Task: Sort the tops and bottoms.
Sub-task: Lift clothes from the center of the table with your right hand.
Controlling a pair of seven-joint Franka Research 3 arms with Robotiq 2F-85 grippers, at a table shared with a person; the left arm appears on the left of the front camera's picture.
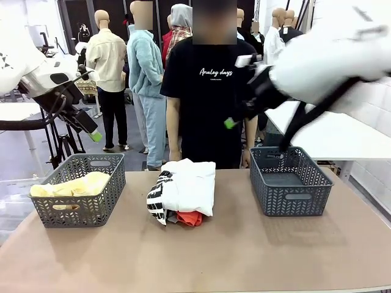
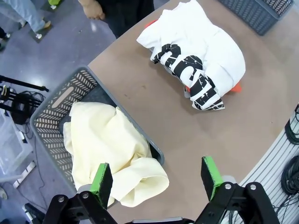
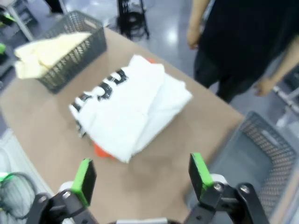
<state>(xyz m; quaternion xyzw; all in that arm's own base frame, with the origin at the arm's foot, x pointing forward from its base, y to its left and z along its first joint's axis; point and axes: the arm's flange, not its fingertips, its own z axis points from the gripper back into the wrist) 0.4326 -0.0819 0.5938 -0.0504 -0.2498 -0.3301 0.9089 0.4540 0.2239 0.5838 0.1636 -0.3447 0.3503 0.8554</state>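
A folded stack of garments lies at the centre of the worktop (image 1: 232, 256), between two grey baskets. A plain white garment (image 1: 194, 182) lies on top, draped over a black-and-white patterned one (image 1: 157, 200) that shows along the stack's left edge. An orange-red one (image 1: 191, 218) pokes out at the bottom, with what looks like a grey edge (image 1: 173, 216) beside it. A pale yellow garment (image 1: 78, 184) sits crumpled in the left basket (image 1: 79, 212) at lower left of the frame. The right basket (image 1: 293, 200) stands at the right. A person in a black T-shirt (image 1: 204, 91) stands behind the worktop.

The left wrist view looks down from above. It shows the yellow cloth spilling over the basket's rim and the broad black marks of the patterned garment, a mere strip in the front view. The left pincer (image 2: 155, 169) hangs spread wide above that rim, nothing between its green pads.

The right wrist view is blurred. It shows the right pincer (image 3: 141, 161) spread wide too and holding nothing, with the white garment just above it in the frame and the right basket at lower right.
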